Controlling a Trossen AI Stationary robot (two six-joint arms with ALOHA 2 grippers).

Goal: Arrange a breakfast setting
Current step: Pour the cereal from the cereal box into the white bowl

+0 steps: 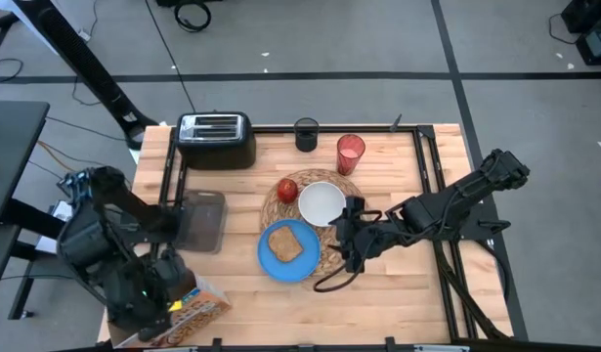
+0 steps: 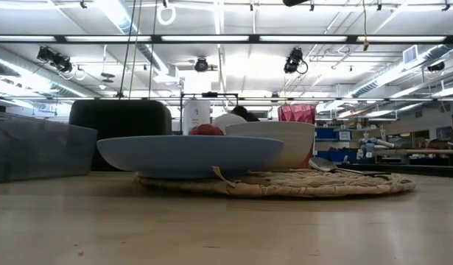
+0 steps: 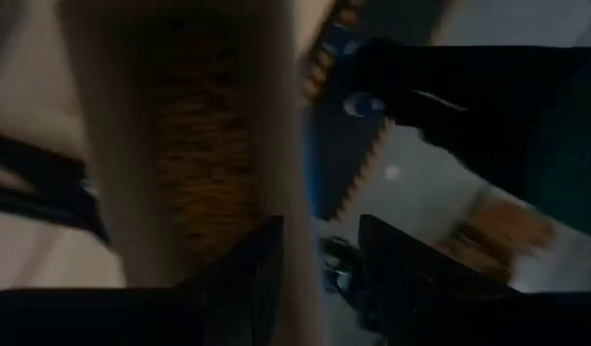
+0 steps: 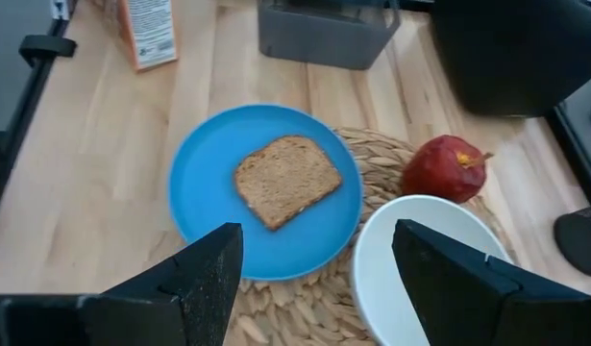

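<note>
A round straw placemat (image 1: pixel 269 207) lies mid-table. On it are a blue plate (image 1: pixel 302 266) with a toast slice (image 1: pixel 285 242), a white bowl (image 1: pixel 321 202) and a red apple (image 1: pixel 286 189). A red cup (image 1: pixel 350 154) stands just beyond the mat. In the low view a metal spoon (image 2: pixel 325 165) lies on the mat beside the bowl. My right gripper (image 1: pixel 351 240) hovers open and empty over the mat's right side, next to the bowl and plate (image 4: pixel 266 192). My left gripper (image 1: pixel 173 296) is at the table's near-left corner on an orange cereal box (image 1: pixel 200 309). My left gripper has the cereal box's edge (image 3: pixel 297 259) between its two fingers, seen only in the blurred left wrist view. Which part of the box this is, I cannot tell. In the high view the box lies at the table's near-left corner beside the gripper.
A black toaster (image 1: pixel 216 140) and a dark jar (image 1: pixel 307 134) stand at the far edge. A grey see-through container (image 1: pixel 200 220) sits left of the mat. Bare wood lies near the front edge and to the mat's right. A dark cable (image 1: pixel 331 282) loops below the right gripper.
</note>
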